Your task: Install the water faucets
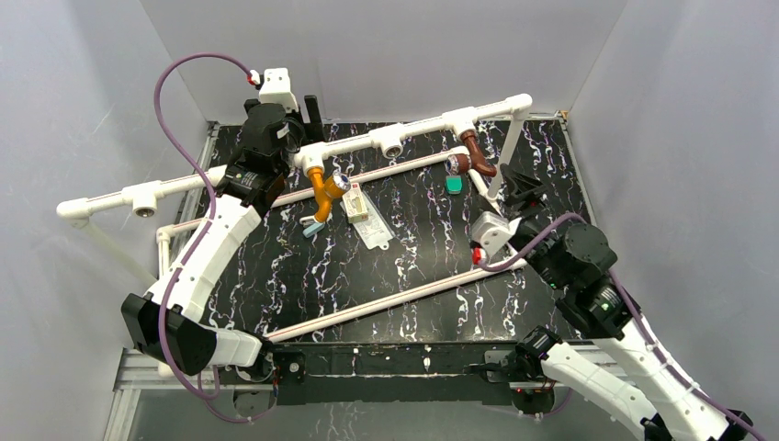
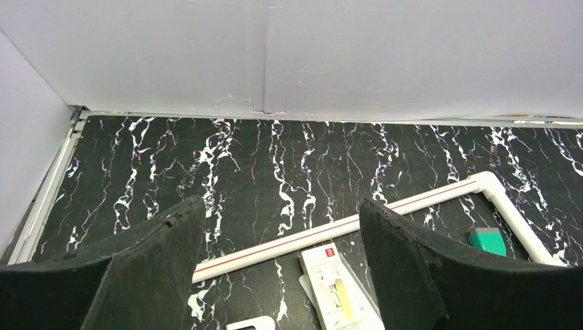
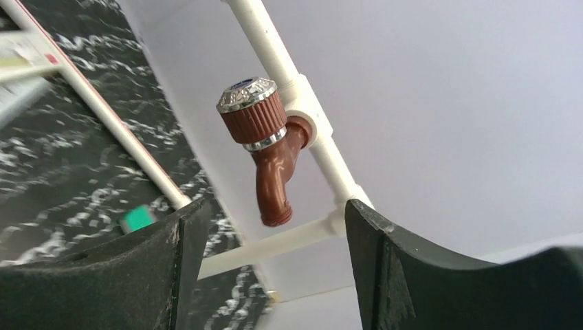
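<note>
Black marbled tabletop [image 1: 413, 266], white pipe frame [image 1: 423, 127]. Brown faucet [image 3: 265, 148] mounted: judged light, rigid, slick plastic; best grip likely ribbed knob. Right gripper [image 3: 275, 206], left gripper [image 2: 282, 206] wide, empty.

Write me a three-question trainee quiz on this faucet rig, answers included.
1. True or false: the brown faucet lies loose on the tabletop.
2. Multiple choice: the right arm's jaws are A) shut on the brown faucet, B) open and empty, C) shut on a pipe.
3. Fill in: the small flat piece lying near the brown faucet is coloured ____.
Key: 1 false, it hangs from a white pipe tee; 2 B; 3 green.
</note>
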You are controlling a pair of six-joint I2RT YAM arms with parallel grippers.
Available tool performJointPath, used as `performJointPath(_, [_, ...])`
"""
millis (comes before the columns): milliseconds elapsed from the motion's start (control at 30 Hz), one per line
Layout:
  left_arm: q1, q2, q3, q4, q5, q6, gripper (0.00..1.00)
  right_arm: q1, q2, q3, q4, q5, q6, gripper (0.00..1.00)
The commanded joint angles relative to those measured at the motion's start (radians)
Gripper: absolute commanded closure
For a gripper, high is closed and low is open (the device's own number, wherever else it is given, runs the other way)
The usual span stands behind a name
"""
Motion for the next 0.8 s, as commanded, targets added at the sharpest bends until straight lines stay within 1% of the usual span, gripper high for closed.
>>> performJointPath(0, [-0.045,0.167,-0.121,-0.3,0.041,0.001,0.2,0.004,0.045,-0.04,0.235,0.018,-0.37,0.21])
performJointPath(100, [-0.045,0.167,-0.122,-0.301,0.041,0.0,0.2,0.004,0.084,-0.039,0.276,0.014,-0.408,0.2])
performJointPath(233, [-0.045,0.167,-0.121,-0.3,0.043,-0.001,0.2,0.004,0.15,-0.05,0.355,0.06,-0.454,0.19])
performJointPath(467, [-0.045,0.164,-0.121,-0.299,0.045,0.0,0.2,0.004,0.249,-0.074,0.469,0.127,-0.477,0.2])
performJointPath(600, [-0.045,0.163,-0.122,-0.3,0.049,0.0,0.2,0.005,0.284,-0.076,0.518,0.156,-0.472,0.26])
performJointPath(767, [-0.045,0.163,-0.12,-0.301,0.054,-0.001,0.2,0.004,0.298,-0.076,0.541,0.159,-0.425,0.4])
